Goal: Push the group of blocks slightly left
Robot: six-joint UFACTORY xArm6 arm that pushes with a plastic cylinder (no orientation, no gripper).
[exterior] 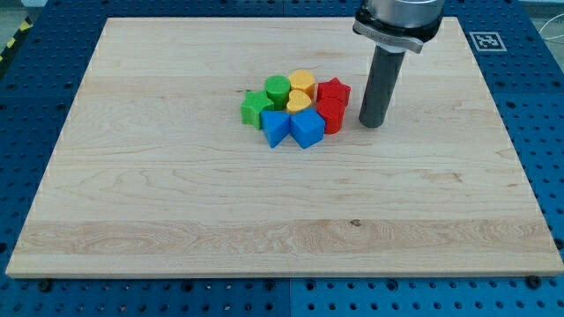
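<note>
Blocks clustered on the board (176,211), slightly toward the view's top from its centre, all touching or nearly so. Placed here against the yellow heart (299,103) at the cluster's middle. Farthest toward the view's left of the heart: green star (256,109). Up-left of the heart: green cylinder (278,89). Below-left: blue block (275,127), shape unclear. Directly above the heart, touching: yellow hexagon (303,83). Below the heart: blue cube (307,129). To the heart's right: red star (333,91) up top, second red block (331,114) beneath, shape hard to make out. Farther right of the heart, just beside the red pair with a narrow gap: my tip (371,125), down on the board. Plain rod, no jaws to spread or close, gripping nothing.
</note>
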